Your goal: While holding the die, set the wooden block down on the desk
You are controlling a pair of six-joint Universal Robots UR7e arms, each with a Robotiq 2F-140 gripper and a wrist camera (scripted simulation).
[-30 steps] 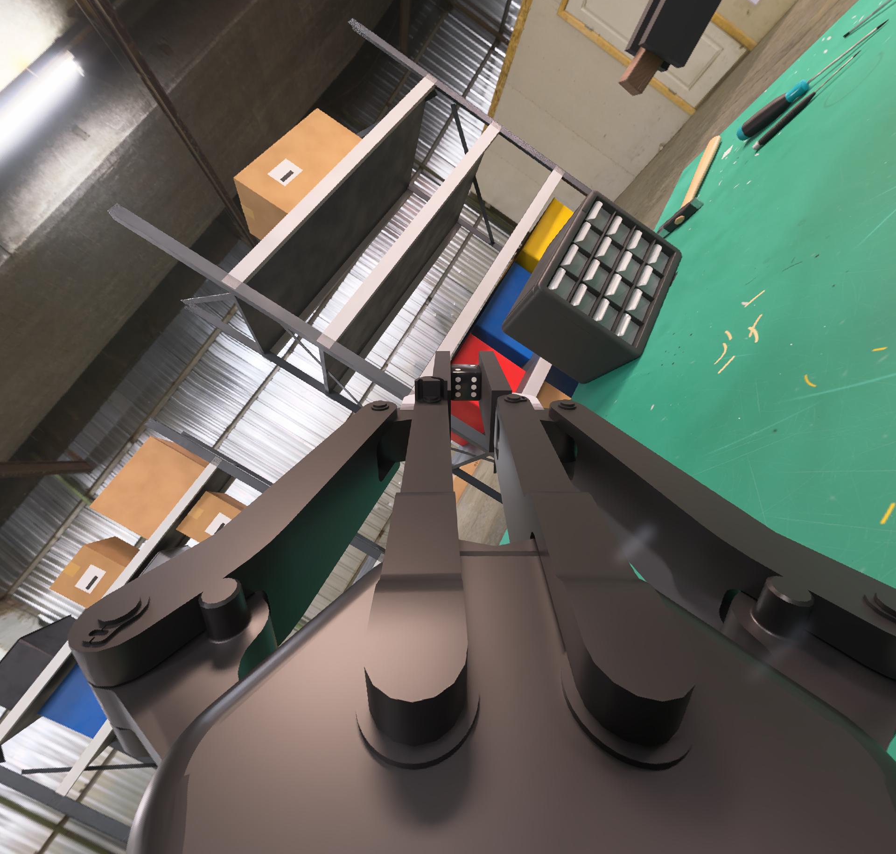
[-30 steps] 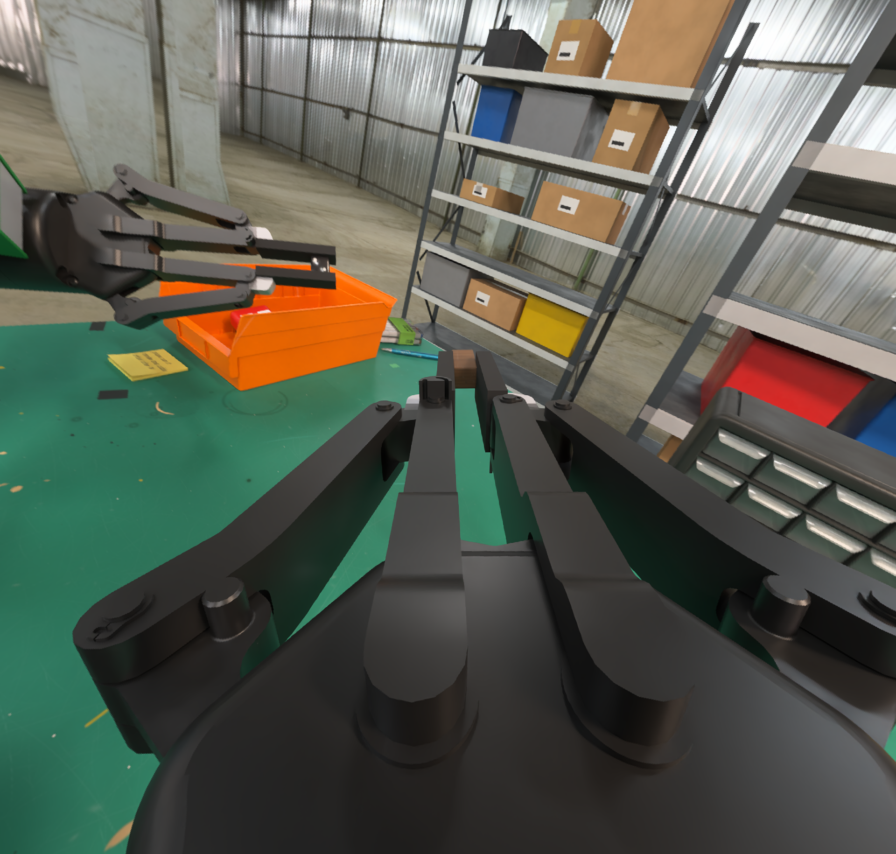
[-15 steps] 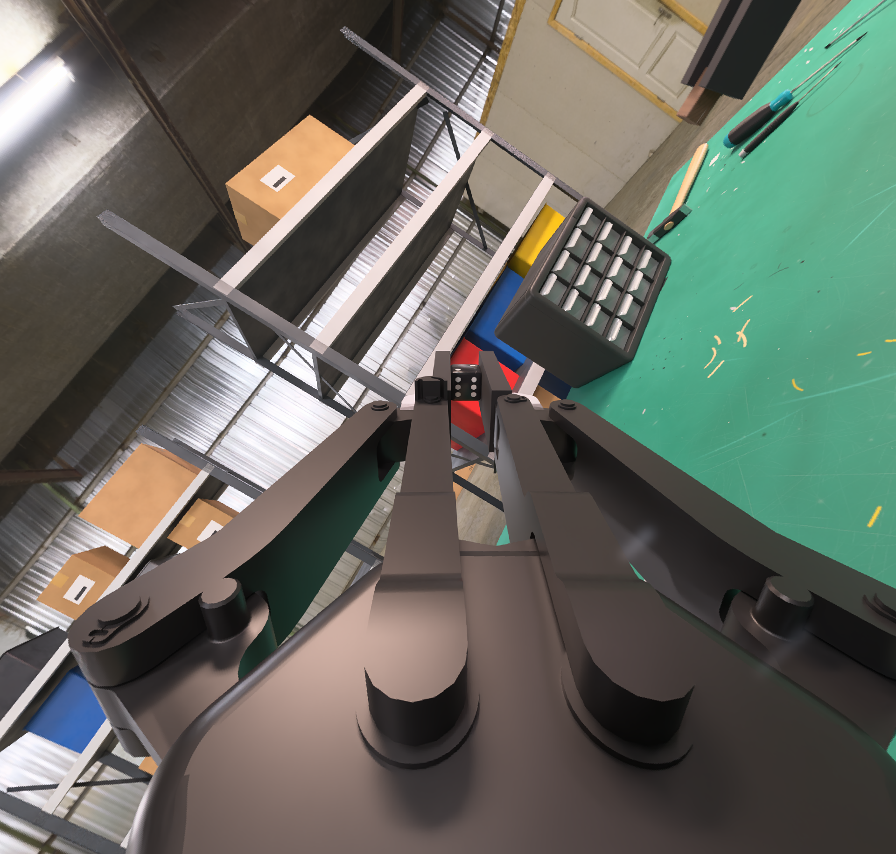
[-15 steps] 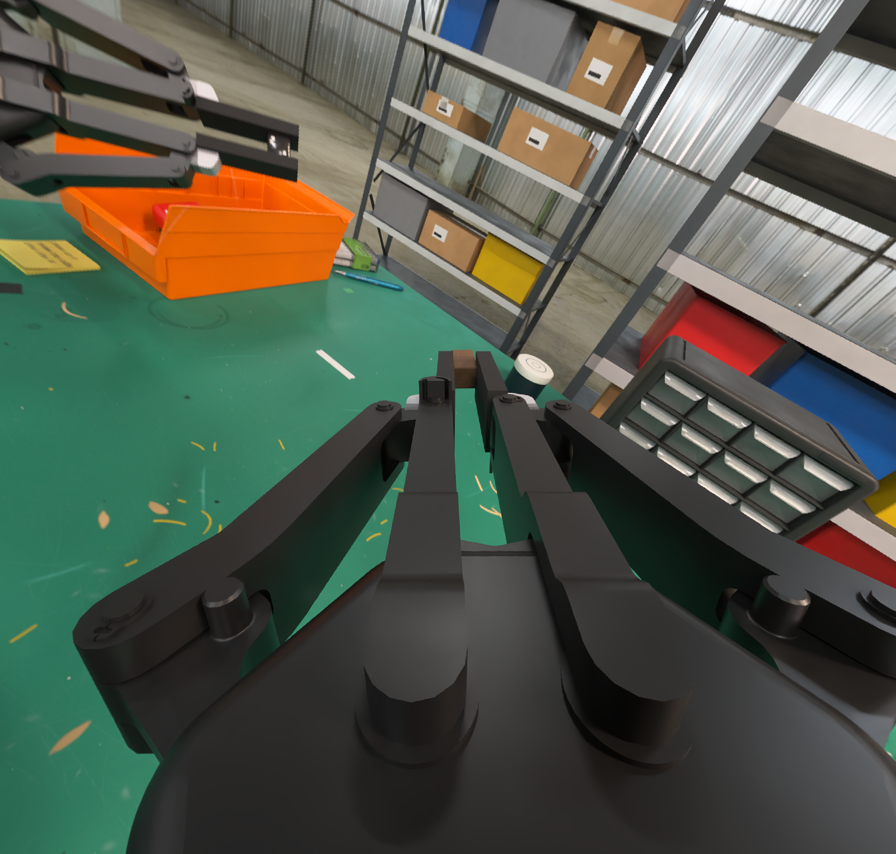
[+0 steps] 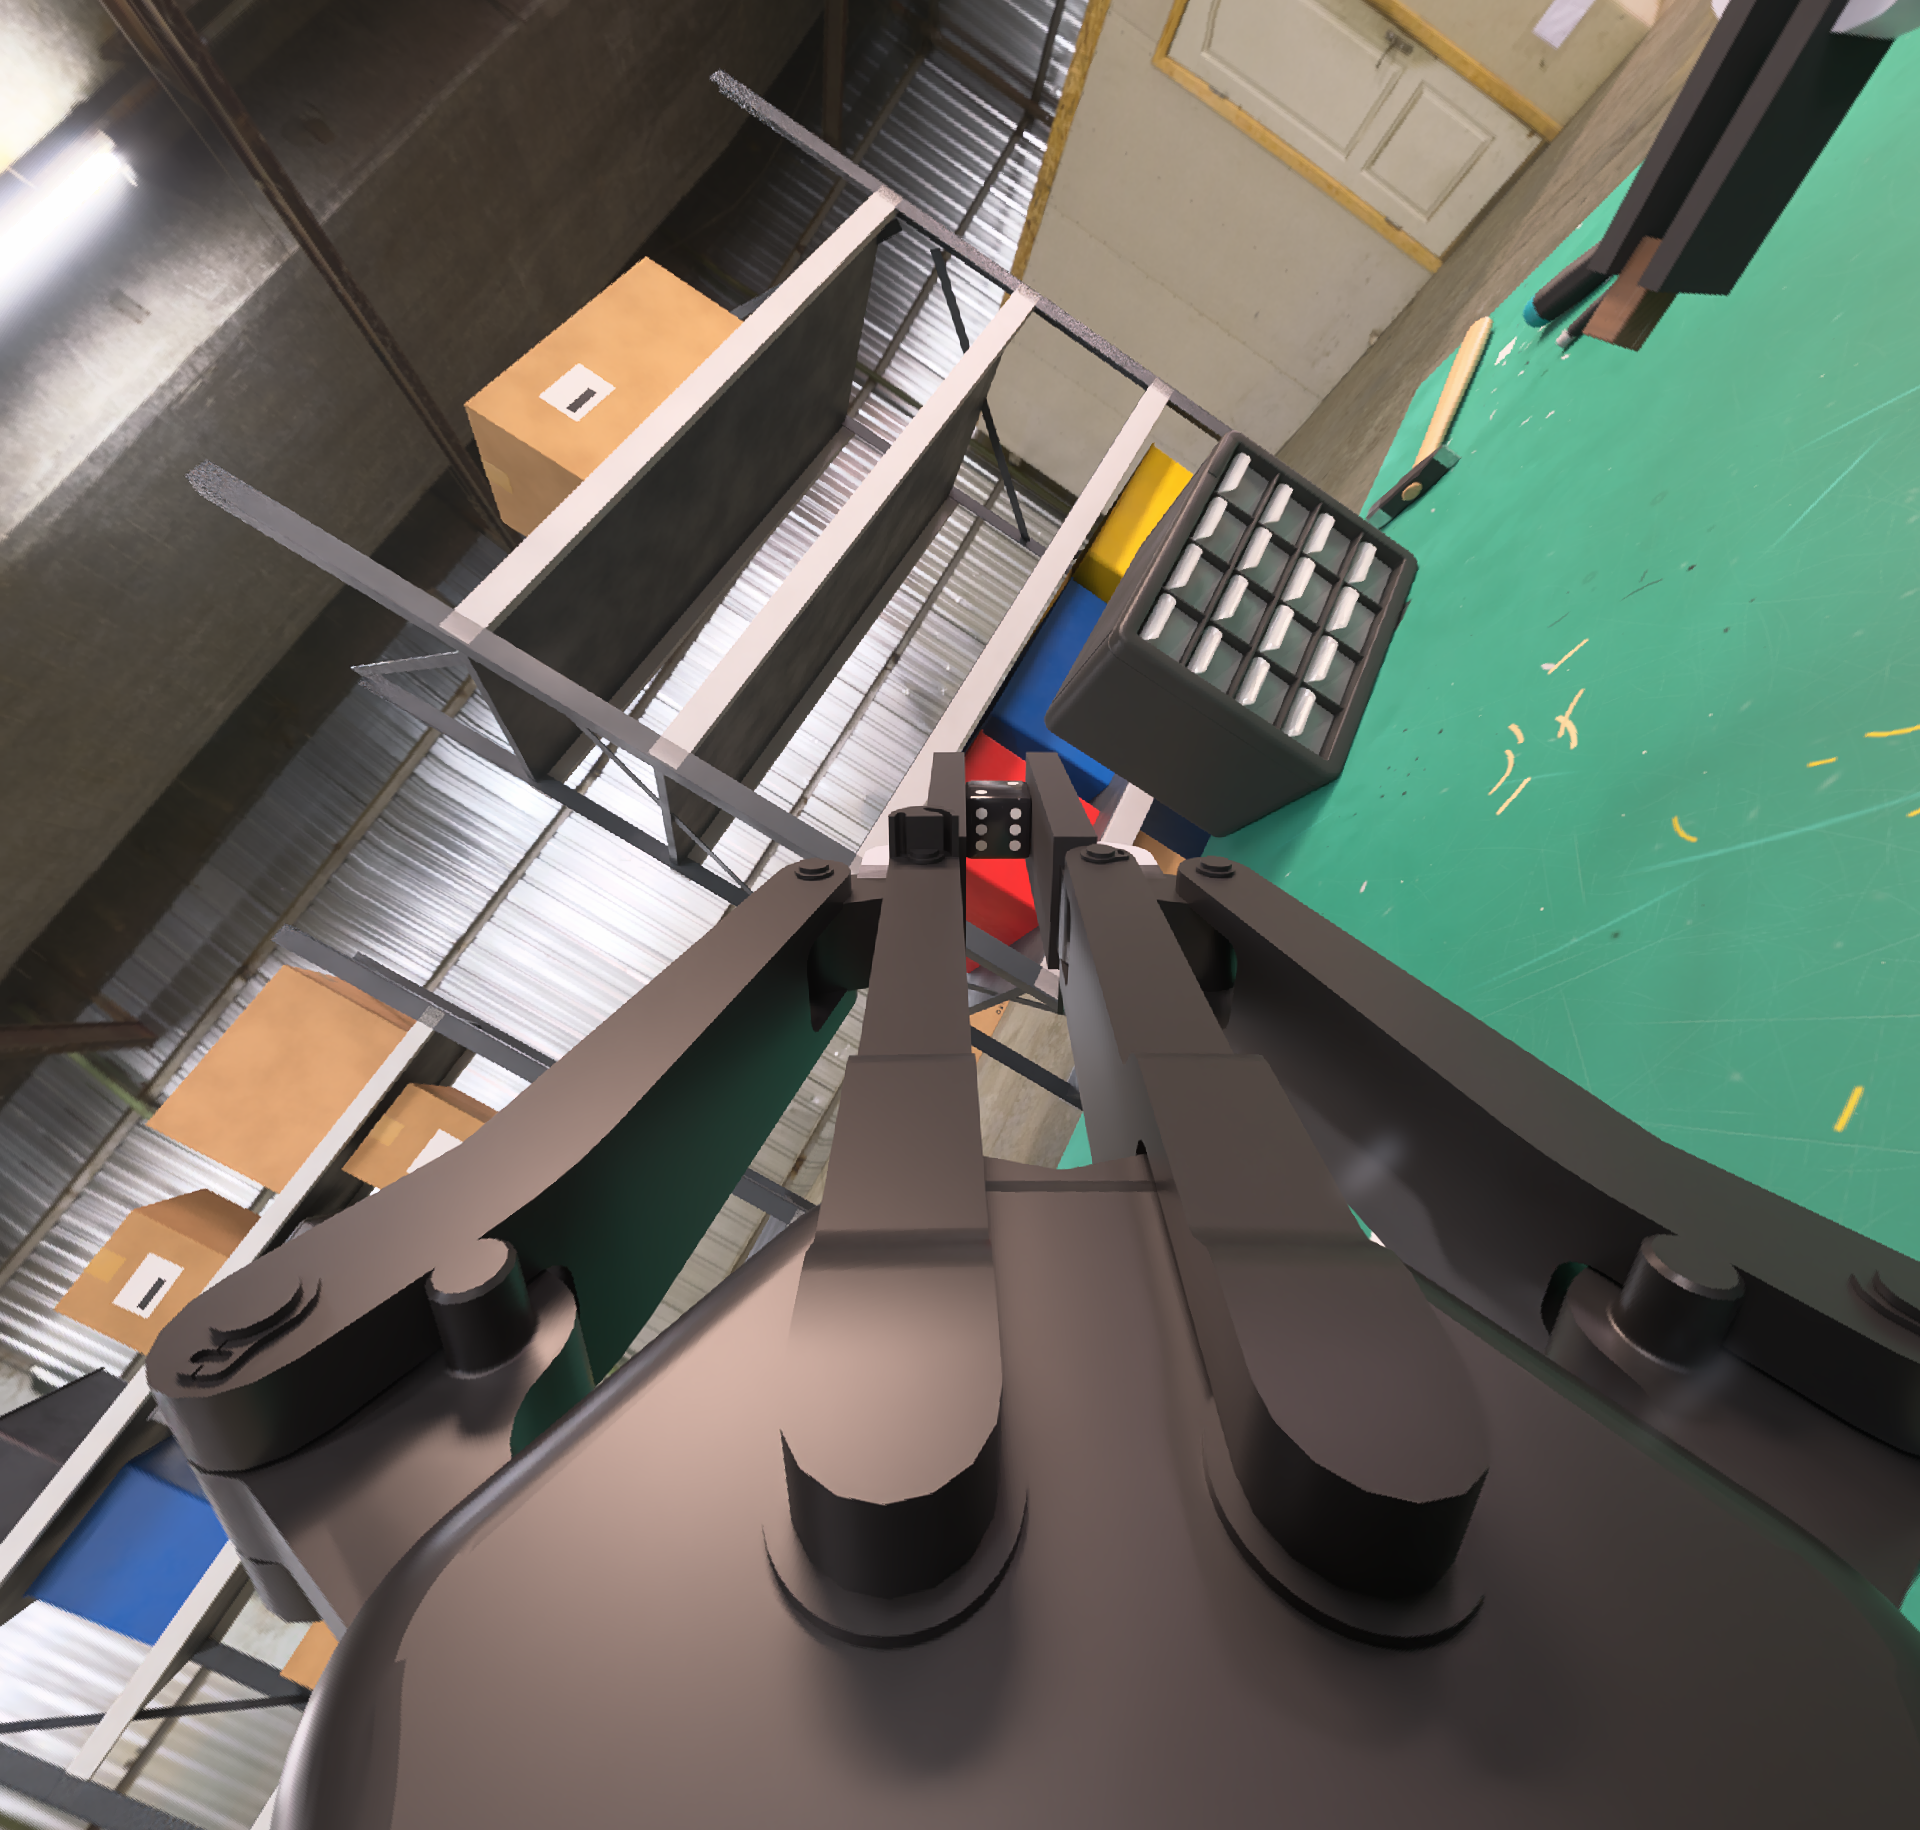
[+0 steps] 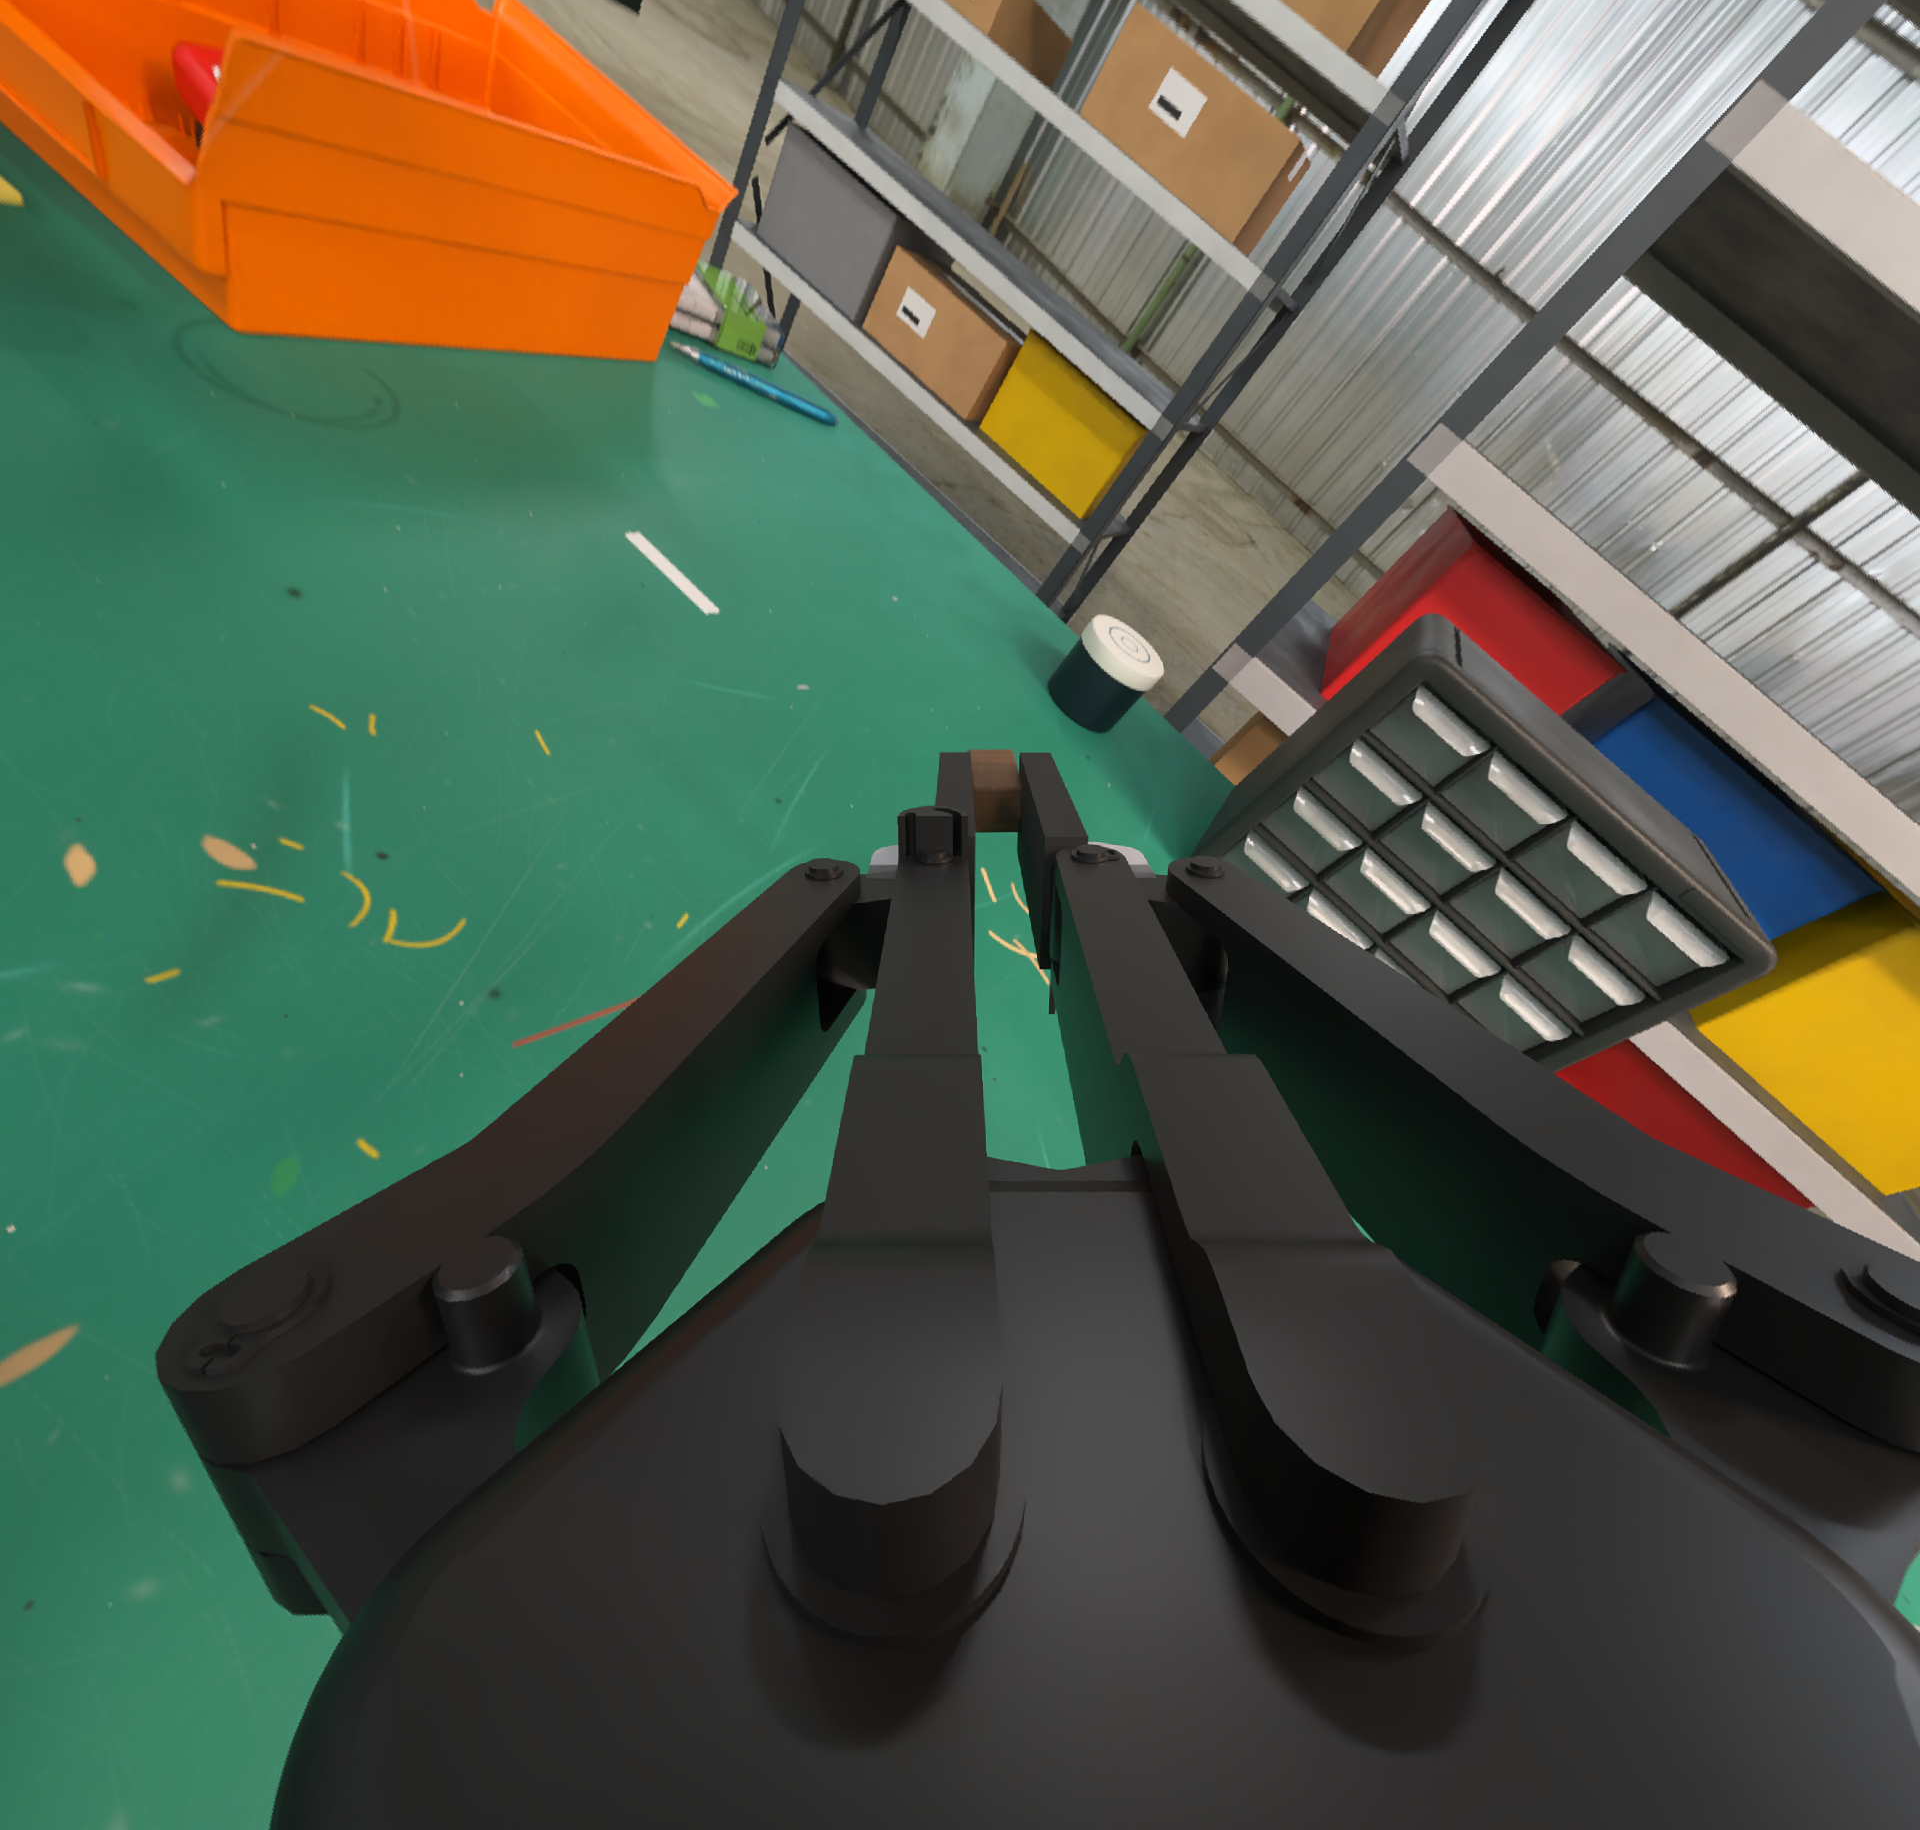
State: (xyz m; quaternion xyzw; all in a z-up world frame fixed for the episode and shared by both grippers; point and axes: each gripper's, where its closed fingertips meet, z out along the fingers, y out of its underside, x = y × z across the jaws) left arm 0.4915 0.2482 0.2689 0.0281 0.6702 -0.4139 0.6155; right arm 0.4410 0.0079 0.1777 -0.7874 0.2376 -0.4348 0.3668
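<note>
Left wrist view: left gripper (image 5: 995, 804) clenched on a black die (image 5: 997, 820), pinched between the fingertips and held off the edge of the green desk (image 5: 1662, 793), against a backdrop of shelving (image 5: 727, 492) and cardboard boxes (image 5: 592, 388). Just beyond, a dark drawer cabinet (image 5: 1236, 637) standing at the desk's edge. Top right, the right gripper (image 5: 1621, 305) reaching down, a brown wooden block (image 5: 1616, 303) gripped at its tips, low over the desk; touching or not, cannot tell. Nearby, a wooden-handled tool (image 5: 1449, 398) lying flat on the desk.

Right wrist view: right gripper (image 6: 995, 793) grasping the block (image 6: 993, 789) between its fingertips, poised over the desk (image 6: 468, 637) amid scattered yellow shavings. To the right, the drawer cabinet (image 6: 1475, 855) close beside the fingers. Ahead, a small dark jar (image 6: 1103, 685) with a white lid near the desk's edge. Farther left, an orange bin (image 6: 416, 211) with a blue pen (image 6: 753, 384) lying just past it. Behind, shelving (image 6: 1039, 118) stacked with cardboard, yellow, red and blue boxes.
</note>
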